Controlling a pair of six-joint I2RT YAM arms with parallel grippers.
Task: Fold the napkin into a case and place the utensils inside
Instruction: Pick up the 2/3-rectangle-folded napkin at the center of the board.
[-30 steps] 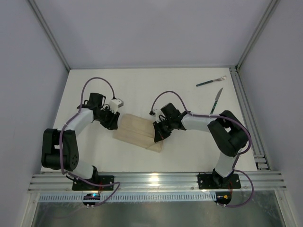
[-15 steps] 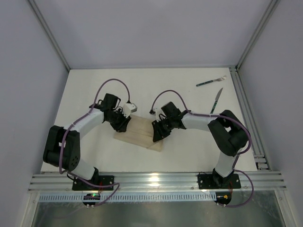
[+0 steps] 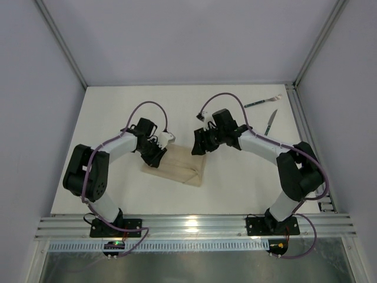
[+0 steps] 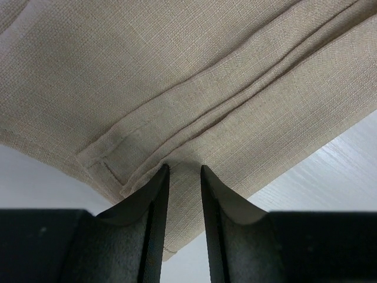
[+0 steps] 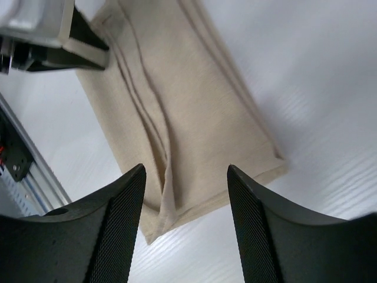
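Your right gripper [image 5: 185,171] hangs wide open above the folded napkin [image 3: 177,168] and holds nothing. Your left gripper [image 4: 184,168] has its jaws only narrowly apart at one corner, probably to steady the folds. The fork [image 3: 262,102] and knife [image 3: 270,122] wait far right.

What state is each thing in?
Beige-tan cloth napkin: folded into a layered oblong, lying flat.
Green-handled silver fork: lying far right, outside the napkin.
Green-handled silver knife: near the fork, not touching, also outside.
Left gripper: jaws narrowly apart at the napkin's edge; grip unclear.
Right gripper: open, empty, over the napkin.
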